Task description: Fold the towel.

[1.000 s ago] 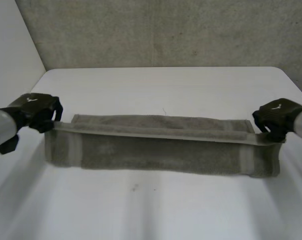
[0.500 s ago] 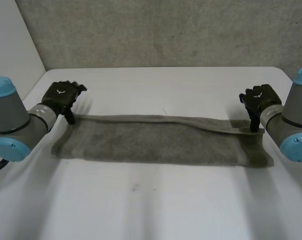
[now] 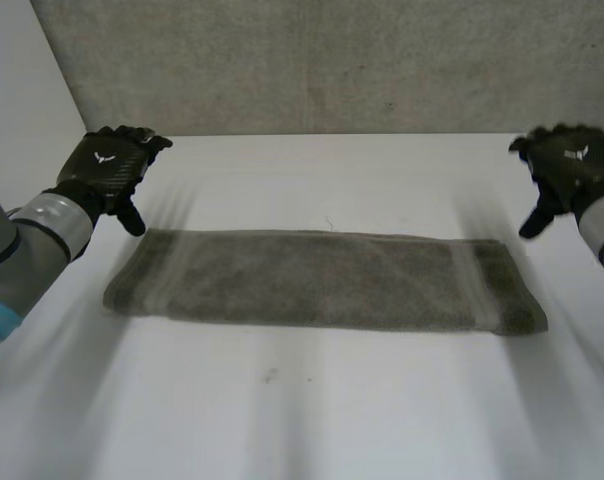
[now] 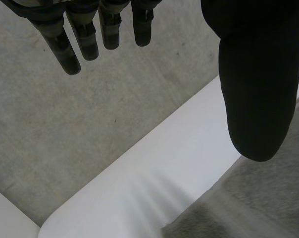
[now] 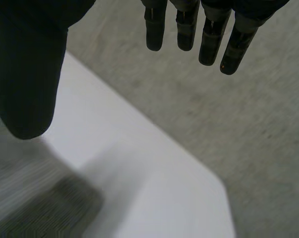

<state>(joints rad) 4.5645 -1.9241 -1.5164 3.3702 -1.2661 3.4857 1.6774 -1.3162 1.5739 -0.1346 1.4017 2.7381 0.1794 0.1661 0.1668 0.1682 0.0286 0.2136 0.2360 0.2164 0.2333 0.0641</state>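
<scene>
A grey-green towel lies folded into a long flat strip across the middle of the white table. My left hand hovers open above and behind the towel's left end, holding nothing. My right hand hovers open above and behind the towel's right end, also empty. In the left wrist view straight fingers and the thumb hang spread above the table, with a towel corner below the thumb. In the right wrist view the fingers and thumb are spread, with the towel's end under the thumb.
A grey carpeted floor lies beyond the table's far edge. A pale wall stands at the left. Bare table surface stretches in front of the towel.
Both hands let go of the towel's ends, opened, and rose up and back, away from it. The lifted edge dropped, so the towel now lies flat, folded in half lengthwise.
</scene>
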